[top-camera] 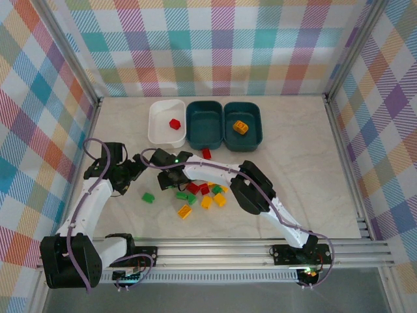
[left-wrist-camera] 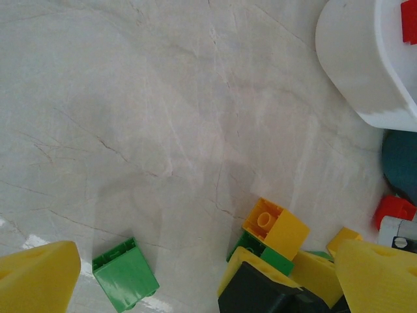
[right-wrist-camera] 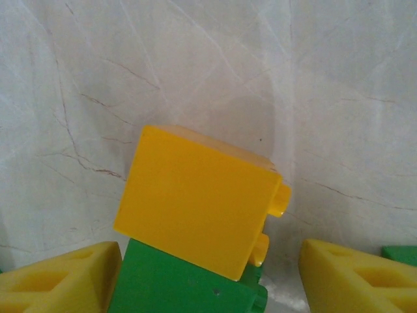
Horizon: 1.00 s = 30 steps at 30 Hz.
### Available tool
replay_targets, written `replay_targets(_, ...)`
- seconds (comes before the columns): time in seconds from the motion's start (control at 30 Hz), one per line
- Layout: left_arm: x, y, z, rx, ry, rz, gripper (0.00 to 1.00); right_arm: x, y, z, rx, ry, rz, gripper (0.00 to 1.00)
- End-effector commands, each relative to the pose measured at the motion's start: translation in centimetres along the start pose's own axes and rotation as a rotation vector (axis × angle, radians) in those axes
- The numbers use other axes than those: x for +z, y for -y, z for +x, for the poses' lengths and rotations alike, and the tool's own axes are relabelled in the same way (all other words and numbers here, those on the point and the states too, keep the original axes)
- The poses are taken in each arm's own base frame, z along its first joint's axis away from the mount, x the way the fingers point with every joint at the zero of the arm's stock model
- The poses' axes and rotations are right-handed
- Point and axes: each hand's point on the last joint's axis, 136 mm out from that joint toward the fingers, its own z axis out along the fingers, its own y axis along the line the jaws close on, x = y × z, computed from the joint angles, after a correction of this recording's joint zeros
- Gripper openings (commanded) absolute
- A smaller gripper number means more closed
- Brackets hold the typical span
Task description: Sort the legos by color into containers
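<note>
bare table [top-camera: 306, 163] right of the teal tub [top-camera: 253, 138], lego pile [top-camera: 204, 189] crowding centre, right arm [top-camera: 251, 186] stretched across it

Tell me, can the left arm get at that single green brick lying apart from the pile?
Probably yes. The left gripper hangs open above the table, and the green brick lies by itself between its fingers, with bare table around it.

Sort partly done, three tubs in a row at far side of counter [top-camera: 293, 169].
White tub [top-camera: 156, 124], left: one red brick [top-camera: 174, 123]. Middle teal tub [top-camera: 203, 124] beside it. Right teal tub [top-camera: 255, 127]: one yellow-orange brick [top-camera: 240, 127]. Loose pile [top-camera: 202, 191] of red, green, yellow bricks mid-counter; lone green brick [top-camera: 148, 197] to its left, second red brick [top-camera: 206, 153] near middle tub.
</note>
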Motion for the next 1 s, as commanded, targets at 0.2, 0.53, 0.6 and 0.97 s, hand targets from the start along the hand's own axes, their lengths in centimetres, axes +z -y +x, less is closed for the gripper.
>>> replay_targets(0.2,-0.1,-0.1,0.0,-0.003,-0.015,0.004,1.00,-2.4,0.7,0.0,-0.001,0.061,-0.002,0.43)
replay_targets(0.53,0.3,1.5,0.0,-0.026,-0.053,0.060,1.00,-11.3,6.0,-6.4,-0.078,0.330,0.084,0.39)
replay_targets(0.6,1.3,1.6,0.7,-0.034,-0.100,0.070,1.00,-11.4,9.2,-8.7,-0.051,0.361,0.114,0.38)
replay_targets(0.97,4.2,3.4,6.0,0.089,-0.308,0.031,0.98,-6.3,18.4,-18.3,0.077,0.356,0.091,0.39)
